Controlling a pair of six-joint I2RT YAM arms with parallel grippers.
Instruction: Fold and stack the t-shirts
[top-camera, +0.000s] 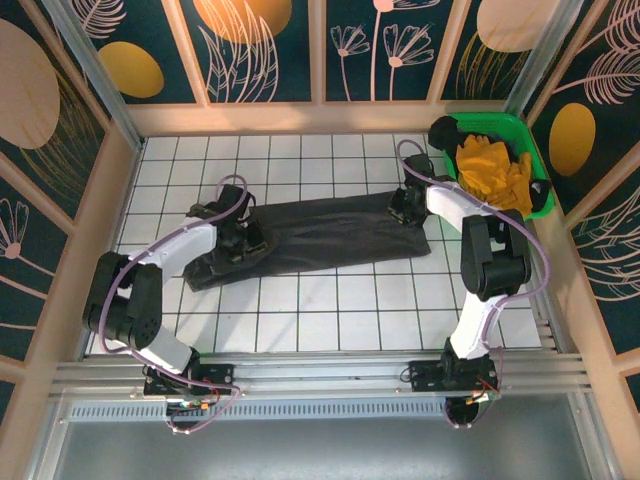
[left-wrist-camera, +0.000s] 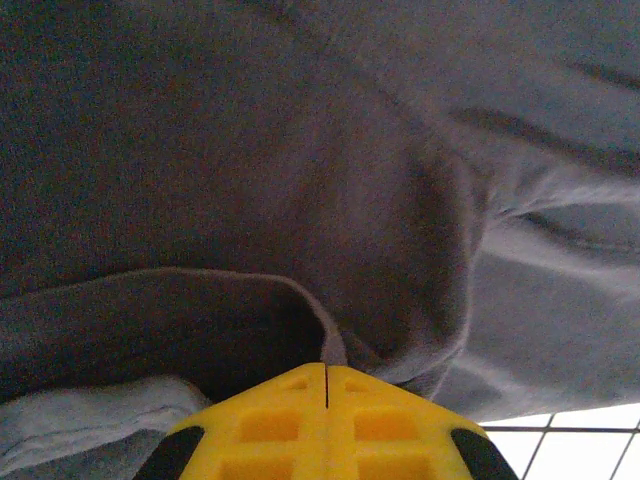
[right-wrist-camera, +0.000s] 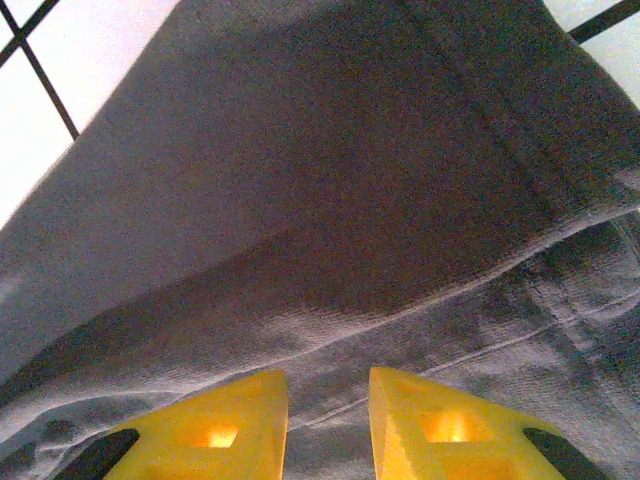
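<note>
Top view. The charcoal t-shirt is lying across the middle of the frame on the tiled table as one long band. Its long axis is running from lower left to slightly higher right. An arm is standing at each end of that band. The left gripper is sitting on the left end, where the cloth is bunching. The right gripper is sitting on the right end, near the upper corner.

Left wrist view. The yellow fingertips are meeting with no gap at the bottom centre. A folded hem is running down into their seam, so they are judged to be pinching an edge of the shirt.

Right wrist view. The two fingertips are standing a little apart at the bottom of the frame, with cloth showing in the gap. Whether a layer is caught between them cannot be told. The shirt is filling the space above them, and a stitched hem is crossing from right to lower left.

The coming fold is judged to be turning on this line between the two ends. Each arm is nearest its own end, so the band would be carried crosswise to its length or end over end.

The green bin at the upper right is holding yellow cloth, close to the shirt's right end.
</note>
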